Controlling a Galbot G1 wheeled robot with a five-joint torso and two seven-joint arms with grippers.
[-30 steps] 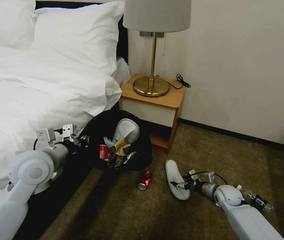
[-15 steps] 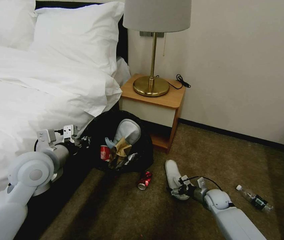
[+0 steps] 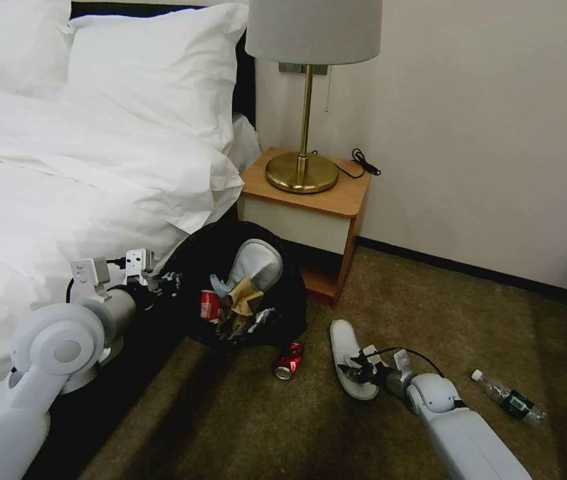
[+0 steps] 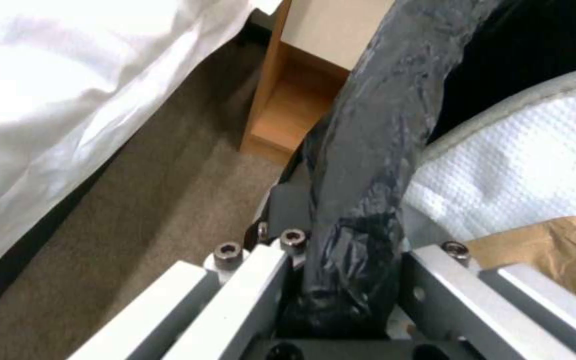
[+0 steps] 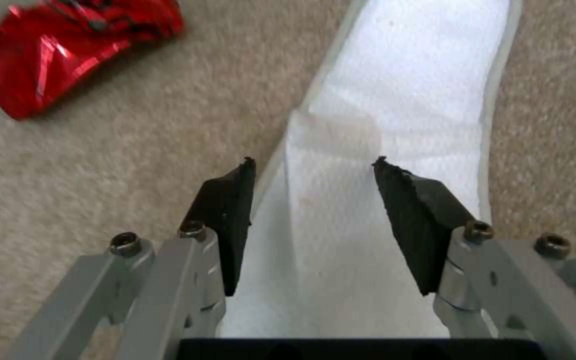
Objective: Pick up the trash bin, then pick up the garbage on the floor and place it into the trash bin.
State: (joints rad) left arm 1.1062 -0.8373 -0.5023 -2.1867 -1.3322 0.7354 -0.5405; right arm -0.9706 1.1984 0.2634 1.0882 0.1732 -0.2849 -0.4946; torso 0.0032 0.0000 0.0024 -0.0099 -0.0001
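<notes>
right pincer is half open and closing right over the toe part of the slipper on the carpet, whose long axis runs off toward 12 o'clock, while the left pincer stays clamped on the bin rim at 10 o'clock.

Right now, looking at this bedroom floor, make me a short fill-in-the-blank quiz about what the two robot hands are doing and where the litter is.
1. The left hand is shut on the rim of the ____.
2. The right hand is open, its fingers on either side of the white ____ on the carpet.
3. The crushed red can lies on the carpet between the bin and the ____.
4. The clear bottle lies on the ____.

Missing words: bin; slipper; slipper; carpet
</notes>
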